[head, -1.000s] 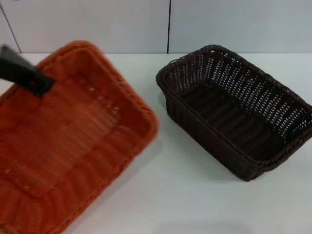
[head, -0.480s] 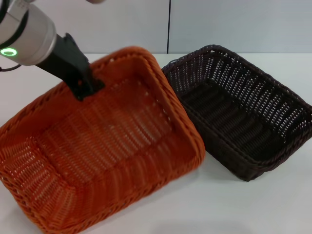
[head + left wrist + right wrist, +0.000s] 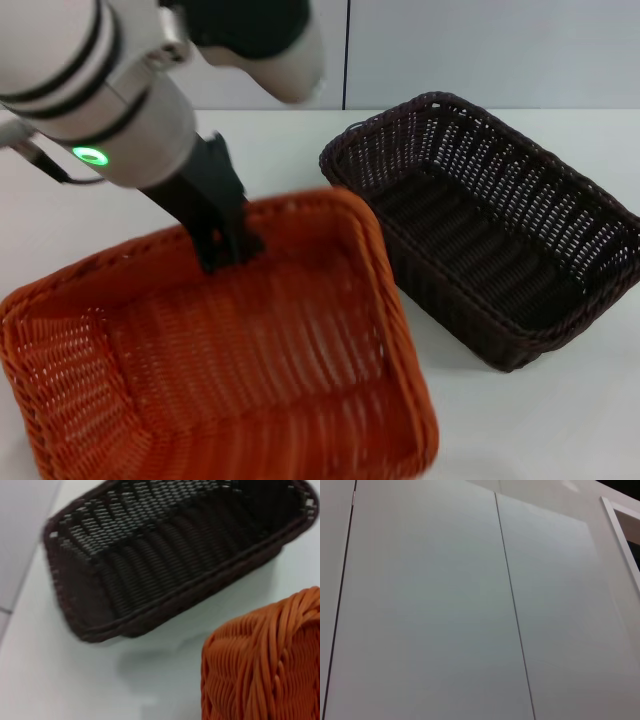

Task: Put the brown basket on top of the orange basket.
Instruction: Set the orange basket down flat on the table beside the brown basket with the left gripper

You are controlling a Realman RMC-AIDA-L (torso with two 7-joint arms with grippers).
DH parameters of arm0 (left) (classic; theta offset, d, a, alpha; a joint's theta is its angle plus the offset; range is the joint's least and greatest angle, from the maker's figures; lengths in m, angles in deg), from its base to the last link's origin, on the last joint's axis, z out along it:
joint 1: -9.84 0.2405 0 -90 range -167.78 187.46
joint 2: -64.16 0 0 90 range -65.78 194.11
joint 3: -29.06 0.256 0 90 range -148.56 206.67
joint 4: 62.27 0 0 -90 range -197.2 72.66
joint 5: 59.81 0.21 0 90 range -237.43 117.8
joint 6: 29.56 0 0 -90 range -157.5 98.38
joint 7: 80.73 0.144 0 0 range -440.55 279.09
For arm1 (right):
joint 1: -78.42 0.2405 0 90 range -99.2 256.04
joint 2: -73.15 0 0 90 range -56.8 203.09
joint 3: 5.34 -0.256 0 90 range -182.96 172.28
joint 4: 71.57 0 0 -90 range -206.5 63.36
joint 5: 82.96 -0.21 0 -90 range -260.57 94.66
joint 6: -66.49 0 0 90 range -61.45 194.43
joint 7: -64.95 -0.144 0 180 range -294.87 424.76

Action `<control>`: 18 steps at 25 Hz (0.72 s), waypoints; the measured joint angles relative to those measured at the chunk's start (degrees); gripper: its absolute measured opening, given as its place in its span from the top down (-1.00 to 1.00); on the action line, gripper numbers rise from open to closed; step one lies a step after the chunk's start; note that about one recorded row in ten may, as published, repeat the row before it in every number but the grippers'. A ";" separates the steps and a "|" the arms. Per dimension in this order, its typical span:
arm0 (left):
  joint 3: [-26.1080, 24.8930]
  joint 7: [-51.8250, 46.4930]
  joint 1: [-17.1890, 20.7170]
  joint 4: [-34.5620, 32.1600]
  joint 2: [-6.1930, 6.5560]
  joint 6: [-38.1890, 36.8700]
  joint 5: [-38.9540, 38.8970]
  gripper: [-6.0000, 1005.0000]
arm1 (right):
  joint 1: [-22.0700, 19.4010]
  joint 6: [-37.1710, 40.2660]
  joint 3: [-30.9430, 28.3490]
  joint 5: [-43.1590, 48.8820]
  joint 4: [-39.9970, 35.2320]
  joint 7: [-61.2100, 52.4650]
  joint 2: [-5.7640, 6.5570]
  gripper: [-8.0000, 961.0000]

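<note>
While the orange basket is filling the near left of the white table, you are seeing your left gripper pinching that basket's far rim, its fingers clamped on the braid. The brown basket is sitting just beside the orange basket, on its right and farther back, open side up. No writing is showing anywhere.
</note>
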 joint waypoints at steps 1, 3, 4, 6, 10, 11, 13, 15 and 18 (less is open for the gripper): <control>0.47 0.00 -0.19 -0.48 -0.09 -0.14 -0.52 0.66 | -0.02 0.00 0.00 0.00 0.00 0.00 0.00 -0.48; 1.47 -0.04 -0.65 -1.91 -0.20 -0.78 -2.66 0.66 | -0.02 0.01 0.00 0.00 0.04 0.00 0.00 -0.48; 2.36 -0.18 -1.23 -3.43 -0.27 -1.77 -4.44 0.66 | 0.05 0.00 0.00 0.02 0.07 0.00 0.00 -0.48; 2.78 -0.24 -1.43 -4.11 -0.30 -2.44 -4.95 0.66 | 0.09 0.00 0.00 0.05 0.08 0.00 -0.01 -0.48; 4.60 -0.89 -2.28 -6.23 -0.42 -4.90 -5.65 0.66 | 0.06 0.00 0.00 0.09 0.08 0.00 -0.05 -0.48; 5.06 -1.42 -2.76 -7.00 -0.45 -5.60 -5.68 0.66 | 0.04 0.00 0.00 0.08 0.08 0.00 -0.05 -0.48; 5.50 -2.30 -3.85 -8.43 -0.46 -6.60 -5.69 0.66 | 0.04 0.00 0.00 0.10 0.09 0.00 -0.07 -0.48; 5.80 -2.58 -4.92 -9.78 -0.48 -7.32 -5.70 0.66 | 0.04 0.01 0.00 0.14 0.09 0.01 -0.08 -0.48; 6.90 -2.62 -6.05 -11.83 -0.52 -8.45 -5.73 0.66 | 0.05 0.01 0.00 0.15 0.23 0.01 -0.09 -0.48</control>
